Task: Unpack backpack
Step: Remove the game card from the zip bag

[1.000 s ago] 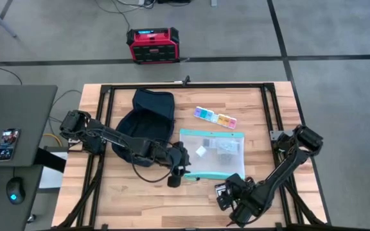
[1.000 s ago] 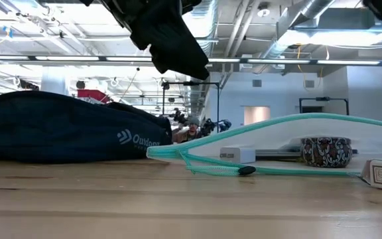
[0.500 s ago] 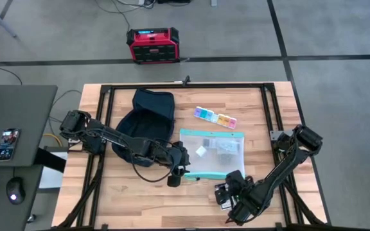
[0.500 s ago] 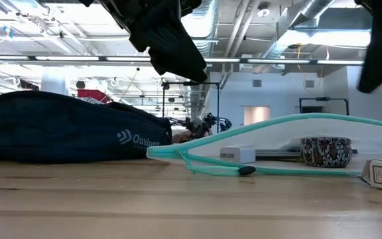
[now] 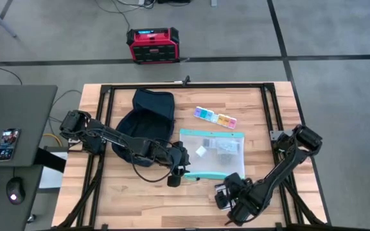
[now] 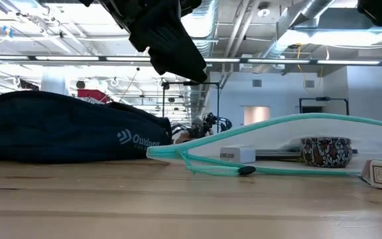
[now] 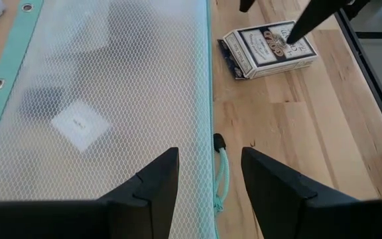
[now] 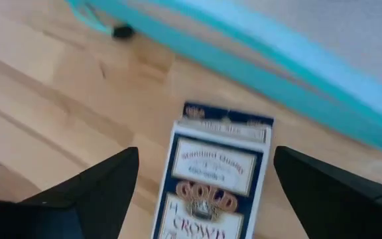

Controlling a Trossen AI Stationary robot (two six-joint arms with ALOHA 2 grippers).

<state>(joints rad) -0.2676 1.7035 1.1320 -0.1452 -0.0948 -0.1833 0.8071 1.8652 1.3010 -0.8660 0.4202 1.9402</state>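
A pale wooden table (image 5: 140, 192) on a black frame stands on a grey floor, with a red-black box (image 5: 153, 45) on the floor beyond its far edge and a dark desk off its left edge. The low view looks into a workshop hall with ceiling lights.

Toward the left of the table, in its far half, lies the backpack (image 5: 143, 119), dark navy-teal, flat on the wood; the low view shows a pale logo on its side (image 6: 134, 139).

The left gripper (image 5: 180, 168) hangs just beyond the backpack's near right corner, over the left near corner of a clear mesh pouch (image 5: 214, 151) with teal edging. Its fingers (image 7: 154, 182) are spread apart and hold nothing, with the pouch's teal zipper cord (image 7: 223, 174) between them.

Beyond the pouch, near the far edge, sits a pastel pill organiser (image 5: 216, 118).

The right gripper (image 5: 227, 196) hovers near the table's front edge, its fingers (image 8: 105, 182) wide apart over a card box (image 8: 207, 182), which lies just beside the pouch's near edge.
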